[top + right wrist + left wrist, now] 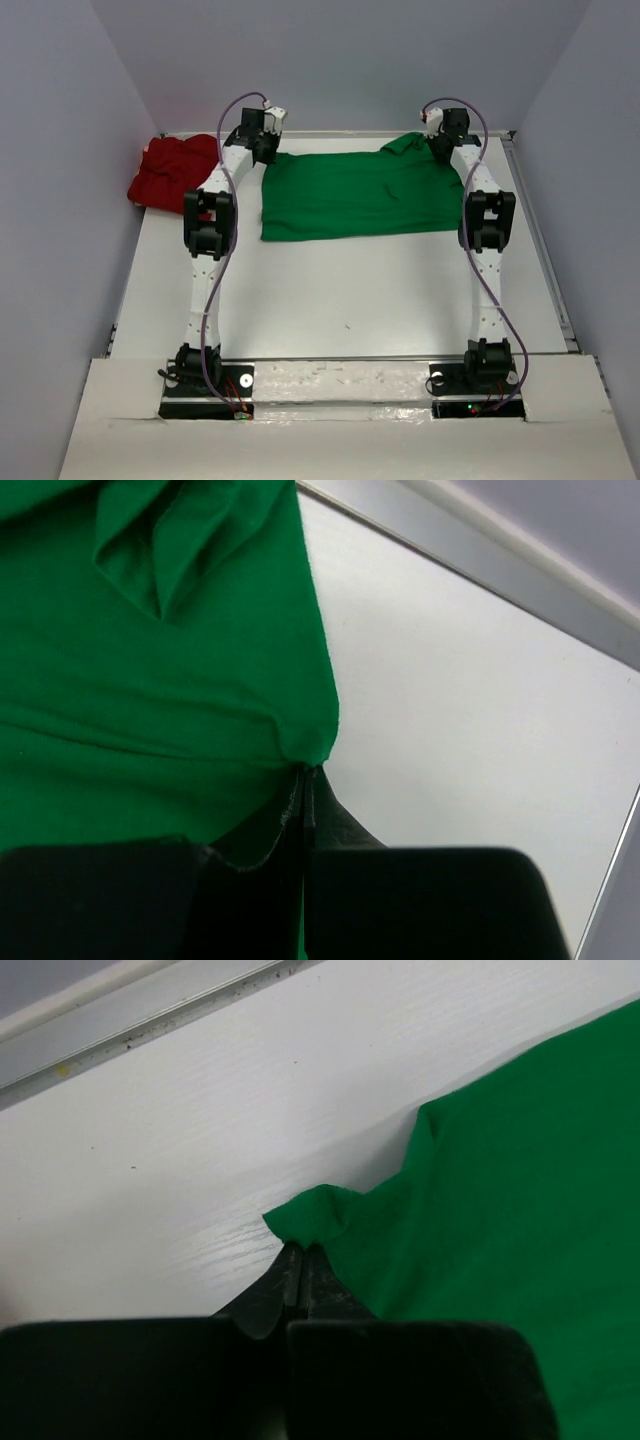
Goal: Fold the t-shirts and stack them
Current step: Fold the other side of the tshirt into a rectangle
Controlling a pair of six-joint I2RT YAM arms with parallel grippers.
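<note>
- While the left gripper [300, 1252] and the right gripper [307, 770] are both working at the far edge of the table [350, 300], the green t-shirt [355, 195] is lying spread flat across the far half of it. The red t-shirt [172, 170] is sitting crumpled at the far left corner, just clear of the green one.
- The left gripper is pinching the far left corner of the green t-shirt, its jaws pressing together on a small bunched tip of cloth. The right gripper is pinching the far right edge the same way, jaws closing tight on the hem.
- Judging by that, the first fold of the green t-shirt is just getting under way: both far corners are being held, and only a small part near the right gripper is lying folded over yet.
- The next move is probably calling for both grippers lifting together and carrying the far edge toward the near one. They will need to be travelling level, so the cloth is not skewing or slipping out of such thin pinches.
- The overhead view is giving the whole layout, with both shirts and a raised wrinkle by the right gripper, but the gripper bodies are hiding the fingertips there.
- The wrist views are supplying what the overhead one is missing: cloth actually caught between the closed tips. On the right, the green cloth is doubling over on itself beyond the grip. The red t-shirt is not appearing in either wrist view.
</note>
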